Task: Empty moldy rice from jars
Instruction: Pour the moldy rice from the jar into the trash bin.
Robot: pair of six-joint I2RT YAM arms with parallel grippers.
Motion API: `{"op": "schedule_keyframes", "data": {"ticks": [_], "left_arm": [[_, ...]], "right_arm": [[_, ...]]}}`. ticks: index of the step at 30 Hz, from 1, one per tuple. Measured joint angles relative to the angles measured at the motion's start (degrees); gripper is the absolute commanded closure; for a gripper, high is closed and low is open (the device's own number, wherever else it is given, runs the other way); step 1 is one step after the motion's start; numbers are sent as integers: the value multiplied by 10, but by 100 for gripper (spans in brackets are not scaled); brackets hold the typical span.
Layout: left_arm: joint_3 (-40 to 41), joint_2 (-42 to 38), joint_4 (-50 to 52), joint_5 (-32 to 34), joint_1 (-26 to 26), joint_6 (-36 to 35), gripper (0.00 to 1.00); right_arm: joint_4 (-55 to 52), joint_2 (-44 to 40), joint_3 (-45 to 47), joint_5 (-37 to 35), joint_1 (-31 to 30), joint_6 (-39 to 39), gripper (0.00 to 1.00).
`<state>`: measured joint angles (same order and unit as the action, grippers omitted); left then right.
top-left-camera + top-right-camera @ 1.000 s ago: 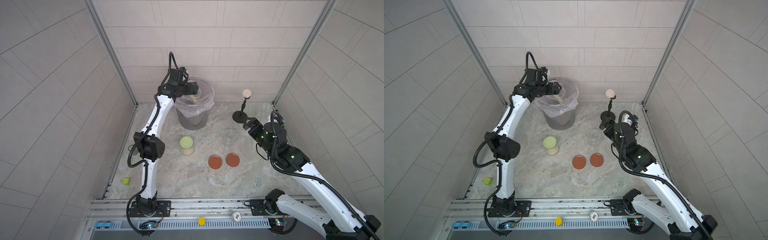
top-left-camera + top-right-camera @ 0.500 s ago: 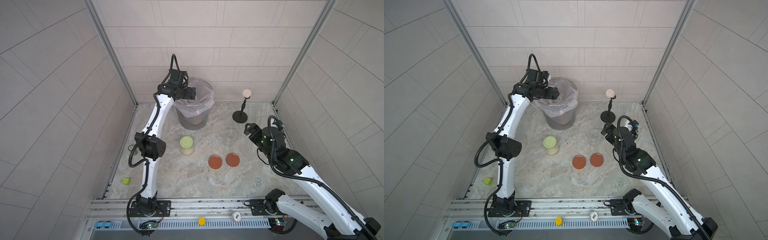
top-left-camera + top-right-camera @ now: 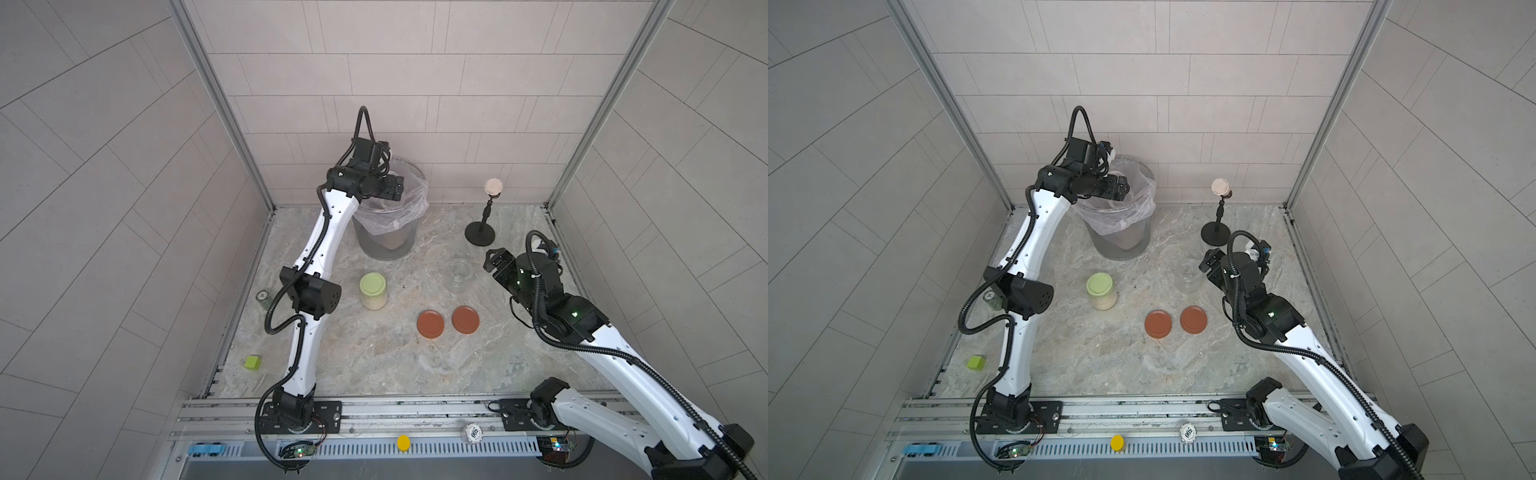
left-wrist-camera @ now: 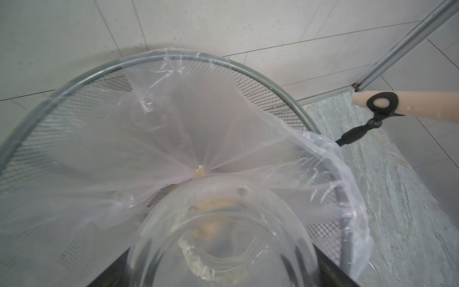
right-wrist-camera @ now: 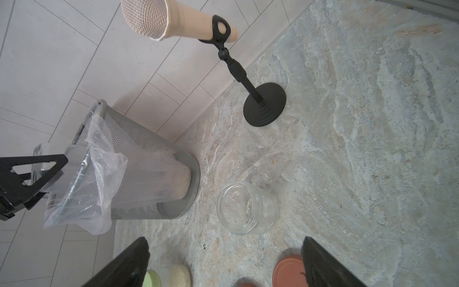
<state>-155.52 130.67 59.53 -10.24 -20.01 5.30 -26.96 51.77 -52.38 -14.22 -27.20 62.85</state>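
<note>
L gripper (image 3: pixel 392 190) pinching open jar (image 4: pixel 223 231) tipped over bin (image 3: pixel 386 245); few rice grains (image 4: pixel 196 263) cling inside; R gripper (image 5: pixel 227 258) fingers (image 5: pixel 131 263) spread, empty, near emptied jar (image 5: pixel 248 208) beside bin; green-lid jar (image 3: pixel 373 291) before bin looks full, heavier; glass slick, brittle; I'd grip mid-body.

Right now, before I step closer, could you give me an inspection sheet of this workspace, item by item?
Surface: stone-pattern table, a few specks near the open jar.
Job's things: green-lidded jar upright, full of rice; open jar upright, almost empty; third jar tipped into the bin, some rice stuck inside; two red lids lying flat, side by side.
Clutter: microphone on a stand, green cube, small can.
Grippers: left gripper shut on the third jar; right gripper open, holding nothing, beside the open jar.
Cables: black hoses along both arms, no snag seen.
Surroundings: tiled walls, metal rail in front.
</note>
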Motion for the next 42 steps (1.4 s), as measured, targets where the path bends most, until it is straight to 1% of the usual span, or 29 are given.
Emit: {"op": "schedule_keyframes", "data": {"ticks": [2, 4, 6, 8, 9, 10, 12, 13, 15, 18, 20, 23, 25, 26, 27, 29, 30, 32, 33, 34, 36, 37, 38, 42], "left_arm": [[37, -14, -12, -19, 6, 7, 100], [42, -14, -1, -19, 10, 1, 100], [48, -16, 6, -5, 17, 6, 100], [65, -21, -14, -20, 20, 22, 100], [51, -13, -14, -26, 18, 23, 100], [20, 2, 0, -23, 14, 17, 100], [-67, 43, 30, -4, 4, 14, 100], [-68, 44, 25, -9, 0, 19, 100], [-4, 13, -3, -49, -2, 28, 100], [61, -16, -11, -28, -2, 22, 100], [116, -40, -26, -28, 5, 24, 100], [113, -41, -25, -7, 16, 25, 100], [130, -54, -57, -16, 20, 41, 100], [129, -56, -72, -22, 22, 50, 100], [109, -50, -72, -24, 22, 52, 100], [13, -11, -42, -25, 17, 55, 100], [-20, 1, -44, -31, 18, 59, 100], [-27, 1, -57, -51, 16, 70, 100], [-8, -10, -67, -57, 16, 74, 100], [28, -28, -86, -61, 17, 79, 100], [137, -78, -139, -66, 22, 90, 100], [172, -95, -153, -68, 24, 95, 100], [190, -104, -157, -69, 25, 99, 100], [186, -105, -170, -73, 30, 104, 100]], "right_arm": [[-4, -1, 1, 4, 0, 2, 3], [3, -4, 6, 7, 0, 3, 4], [5, -6, 10, 11, 0, 3, 4], [6, -6, 11, 13, 0, 3, 4], [8, -6, 11, 13, 0, 3, 4], [10, -5, 11, 14, -1, 3, 5], [15, -2, 11, 16, -1, 1, 5], [15, 0, 11, 17, -1, 1, 5], [16, 4, 11, 18, -2, 0, 5], [26, 9, 11, 21, -3, -1, 5], [28, 12, 11, 21, -5, -1, 5], [34, 19, 10, 25, -6, -6, 5], [35, 26, 9, 26, -8, -10, 5], [38, 31, 9, 27, -8, -12, 5], [42, 35, 9, 29, -9, -14, 5], [45, 46, 7, 36, -9, -16, 5], [44, 53, 4, 39, -10, -17, 5], [46, 59, 2, 43, -13, -20, 5], [47, 59, 2, 44, -14, -21, 5], [49, 58, 2, 44, -15, -23, 5], [50, 55, 2, 44, -17, -27, 5], [50, 53, 2, 43, -17, -28, 5], [50, 50, 2, 43, -17, -29, 5], [50, 43, 2, 39, -17, -33, 5]]}}
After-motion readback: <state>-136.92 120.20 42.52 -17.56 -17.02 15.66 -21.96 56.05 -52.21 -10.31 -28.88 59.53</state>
